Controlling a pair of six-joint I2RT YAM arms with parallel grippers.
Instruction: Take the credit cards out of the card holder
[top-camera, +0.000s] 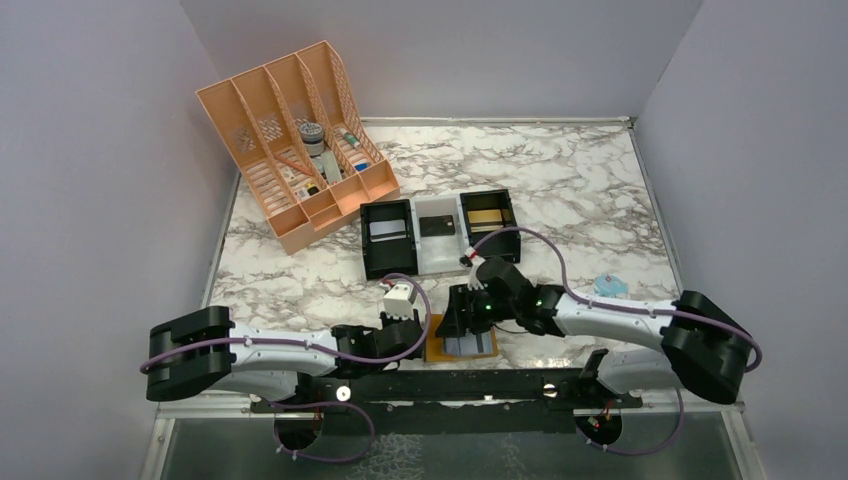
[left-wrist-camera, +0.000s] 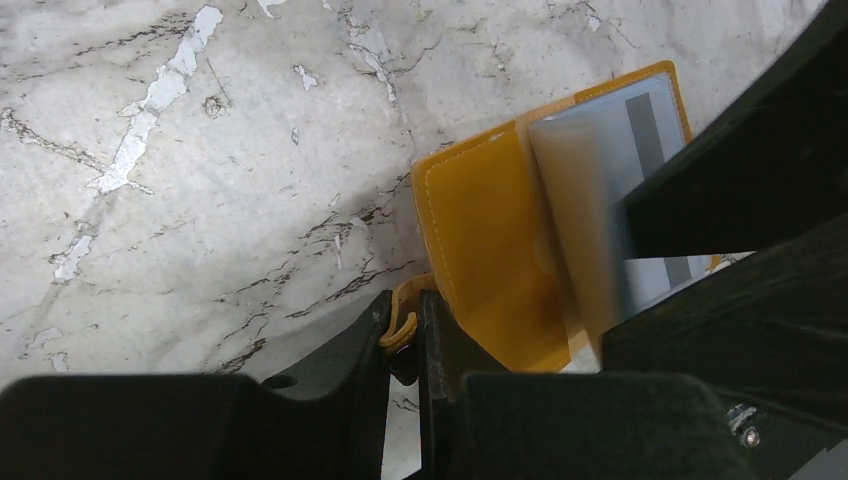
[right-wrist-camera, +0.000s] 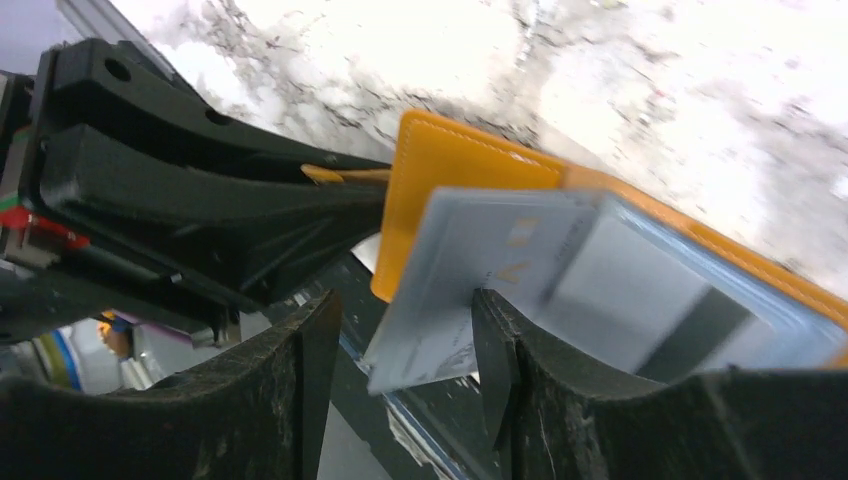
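**Card holder spread open at the near edge, one sleeve page tilted up**

We see the card holder (top-camera: 470, 347) lying open on the marble table (top-camera: 560, 190), right at the near edge and just behind the black rail (top-camera: 450, 385) that carries the arm bases. A pale plastic sleeve page stands tilted up from the fold, blurred, with its lower corner past the tan cover. A grey striped panel lies flat in the other half (card or lining, we cannot tell).

The left gripper (left-wrist-camera: 405, 322) is pinched tight on a small tan tab at the holder's left edge. The right gripper (right-wrist-camera: 402, 310) has its fingers apart, with the page's corner hanging in the gap and touching one finger.

Bare marble lies left of the holder. A row of bins (top-camera: 388, 235) sits near behind both wrists, and the peach file rack (top-camera: 300, 140) stands well apart at far left. The widest bare marble is at far right, beyond a blue packet (top-camera: 608, 286).
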